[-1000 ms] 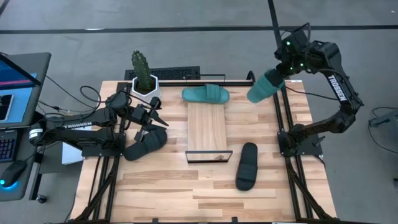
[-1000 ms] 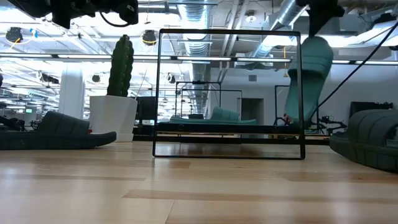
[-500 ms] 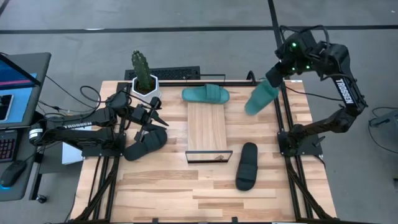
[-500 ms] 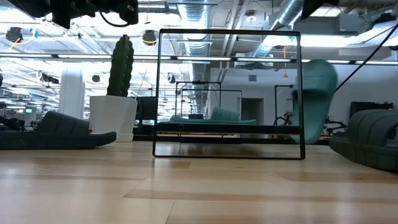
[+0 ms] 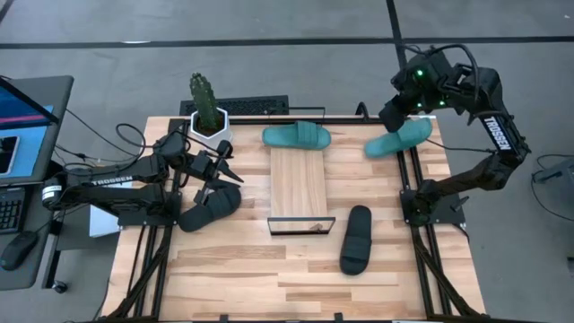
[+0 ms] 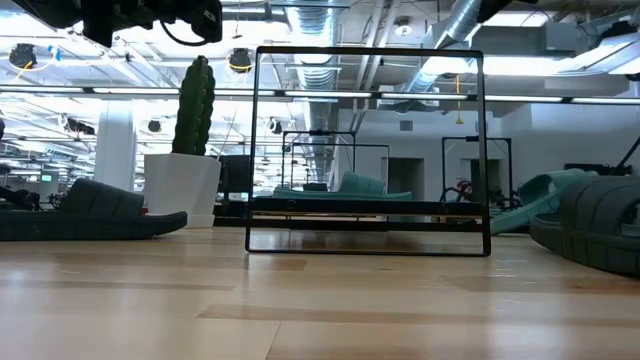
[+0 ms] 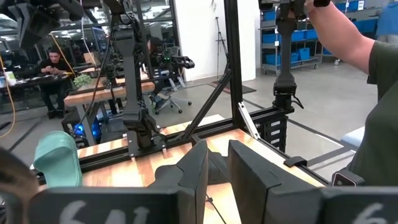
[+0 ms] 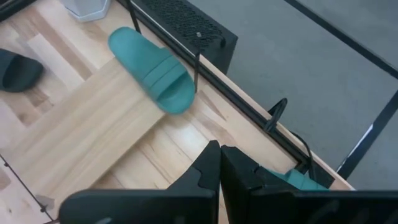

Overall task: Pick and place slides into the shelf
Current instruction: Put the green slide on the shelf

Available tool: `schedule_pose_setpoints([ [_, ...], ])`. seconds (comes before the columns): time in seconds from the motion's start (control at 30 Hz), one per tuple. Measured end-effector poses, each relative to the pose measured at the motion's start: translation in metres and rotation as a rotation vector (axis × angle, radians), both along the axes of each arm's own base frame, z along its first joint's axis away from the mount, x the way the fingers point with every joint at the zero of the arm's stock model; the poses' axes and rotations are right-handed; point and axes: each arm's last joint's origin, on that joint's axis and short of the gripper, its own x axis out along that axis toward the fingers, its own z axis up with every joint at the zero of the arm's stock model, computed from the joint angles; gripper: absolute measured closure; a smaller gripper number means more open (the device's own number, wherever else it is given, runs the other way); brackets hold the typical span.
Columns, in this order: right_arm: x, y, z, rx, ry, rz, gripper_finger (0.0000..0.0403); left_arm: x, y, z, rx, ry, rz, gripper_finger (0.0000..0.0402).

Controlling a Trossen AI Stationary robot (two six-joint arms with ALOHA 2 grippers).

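The left arm is held high along the 9 o'clock side, its left pincer [image 5: 218, 172] pointing toward 3 o'clock with fingers slightly parted. The right arm is arching over the 2 o'clock corner, its right pincer [image 5: 392, 115] aiming downward, fingers pressing together.
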Motion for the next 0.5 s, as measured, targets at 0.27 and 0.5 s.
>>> schedule_pose_setpoints([
  [0.27, 0.0001, 0.0001, -0.0001, -0.004, 0.004, -0.002, 0.0403, 0.0001, 0.0001, -0.0002, -0.048, 0.021, 0.0, 0.0346],
  [0.5, -0.0002, -0.0003, -0.0001, -0.016, 0.013, -0.014, 0.0403, 0.0, 0.0002, 0.0037, 0.083, -0.068, 0.012, 0.0346],
])
